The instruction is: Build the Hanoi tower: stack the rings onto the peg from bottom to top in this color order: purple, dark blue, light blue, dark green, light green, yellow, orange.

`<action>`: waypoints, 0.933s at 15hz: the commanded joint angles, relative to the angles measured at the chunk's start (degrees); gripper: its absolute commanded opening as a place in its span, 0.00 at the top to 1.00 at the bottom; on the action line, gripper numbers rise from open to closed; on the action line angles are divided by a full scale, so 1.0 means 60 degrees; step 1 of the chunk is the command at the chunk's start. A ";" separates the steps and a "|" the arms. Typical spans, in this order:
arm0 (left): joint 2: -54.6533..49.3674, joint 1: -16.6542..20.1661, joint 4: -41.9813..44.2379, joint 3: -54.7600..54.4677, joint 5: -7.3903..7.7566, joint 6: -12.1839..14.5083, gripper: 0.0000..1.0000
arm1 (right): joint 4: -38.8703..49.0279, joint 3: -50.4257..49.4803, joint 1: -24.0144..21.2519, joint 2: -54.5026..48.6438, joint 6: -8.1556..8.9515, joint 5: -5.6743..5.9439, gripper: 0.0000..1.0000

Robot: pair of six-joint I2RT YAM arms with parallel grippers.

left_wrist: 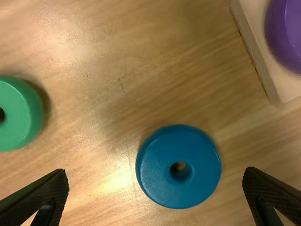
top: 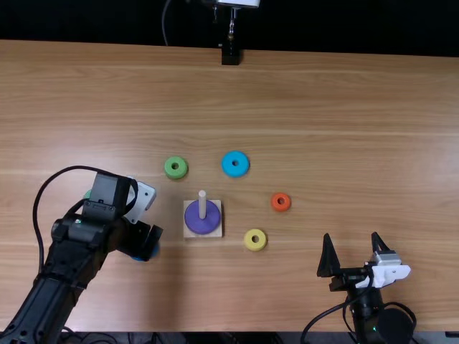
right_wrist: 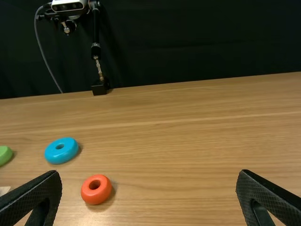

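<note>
table (top: 344, 107), light brown, bears a pale square base (top: 189, 233) near the middle of the top view, with an upright peg (top: 202, 203) and the purple ring (top: 203, 224) threaded on it, low against the wood. six rings lie loose around it. light green ring (top: 176, 168) and light blue ring (top: 235, 164) sit on the far side, the green one farther left; orange ring (top: 280, 202) is off to the right, and yellow ring (top: 255, 239) is just right of the base, on the near side. dark blue ring (left_wrist: 163, 189) lies left of the base, toward the near edge, and dark green ring (left_wrist: 19, 118) is farther left (mostly tucked behind the left arm in the top view).

the left gripper (top: 141, 246) hangs over the dark blue ring, its fingers spread wider than the ring; neither touches it, so the grip is empty, and the ring lies closer to one finger than the other. the right gripper (top: 351, 235) is well right of the yellow ring, near the table's near edge, its fingers also wide apart with nothing between them.
</note>
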 commanded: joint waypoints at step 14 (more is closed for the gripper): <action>0.1338 -0.0540 0.0093 -0.0599 -0.0025 -0.0037 0.00 | -0.0027 -0.0045 -0.0081 -0.0104 0.0009 -0.0078 0.00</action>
